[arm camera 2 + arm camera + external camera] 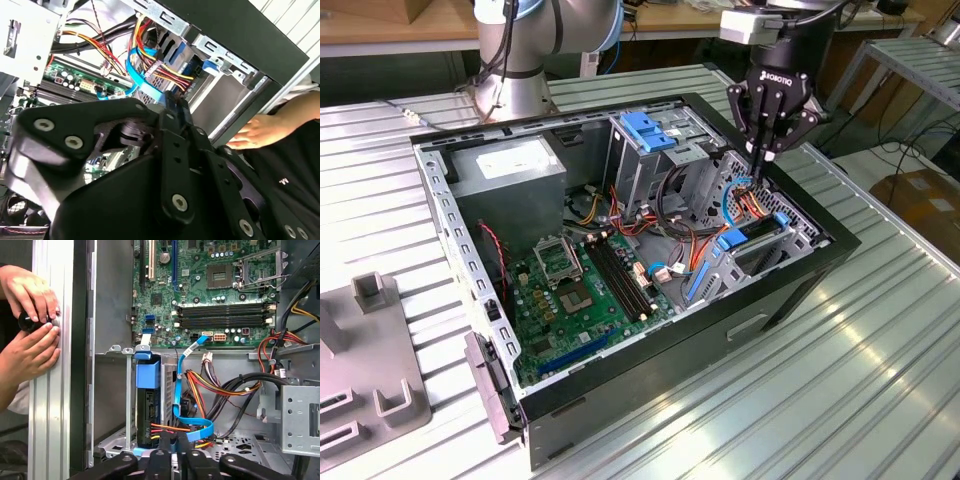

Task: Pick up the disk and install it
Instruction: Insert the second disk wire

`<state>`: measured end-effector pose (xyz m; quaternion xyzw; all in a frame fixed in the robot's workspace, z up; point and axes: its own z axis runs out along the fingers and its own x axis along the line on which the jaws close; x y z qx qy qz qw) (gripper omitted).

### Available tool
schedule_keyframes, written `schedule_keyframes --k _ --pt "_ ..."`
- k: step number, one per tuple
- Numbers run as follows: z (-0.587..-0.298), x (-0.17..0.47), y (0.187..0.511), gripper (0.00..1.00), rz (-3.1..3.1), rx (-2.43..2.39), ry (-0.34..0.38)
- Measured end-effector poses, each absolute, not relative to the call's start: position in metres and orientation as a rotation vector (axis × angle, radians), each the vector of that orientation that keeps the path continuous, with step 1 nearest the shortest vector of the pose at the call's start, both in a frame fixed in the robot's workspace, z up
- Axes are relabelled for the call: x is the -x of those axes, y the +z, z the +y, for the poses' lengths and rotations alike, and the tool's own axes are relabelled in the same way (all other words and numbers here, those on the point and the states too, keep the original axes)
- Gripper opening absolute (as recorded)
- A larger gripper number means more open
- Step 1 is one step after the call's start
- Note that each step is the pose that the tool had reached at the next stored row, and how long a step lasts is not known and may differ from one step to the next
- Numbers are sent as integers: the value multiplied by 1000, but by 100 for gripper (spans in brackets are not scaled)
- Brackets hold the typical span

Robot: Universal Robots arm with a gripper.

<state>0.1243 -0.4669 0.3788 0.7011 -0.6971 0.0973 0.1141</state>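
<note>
The disk sits on edge in the drive bay of the open computer case. In the first wrist view its thin dark side faces the camera, under a blue carrier tab. Its long axis runs parallel to the black case wall beside it, and red and orange wires meet its end nearest the hand. I count one disk. The hand hangs above that bay, pointing down at a slight tilt, its two fingers drawn together at the tips with nothing that I can see between them. In the first wrist view they hover just over a blue flat cable. White lettering marks the hand's black body, and a white sticker covers the top of the single grey power supply; I cannot read its print. The motherboard carries four black memory slots side by side. At the ribbed metal table, a person holds a small black knob with their fingers.
</note>
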Motion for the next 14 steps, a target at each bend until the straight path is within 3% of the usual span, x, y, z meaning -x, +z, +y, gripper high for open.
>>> schedule_keyframes --k 2,14 --pt "-467 -124 379 11 -2040 -2052 292" --pt "-466 -124 374 18 -2011 -2021 341"
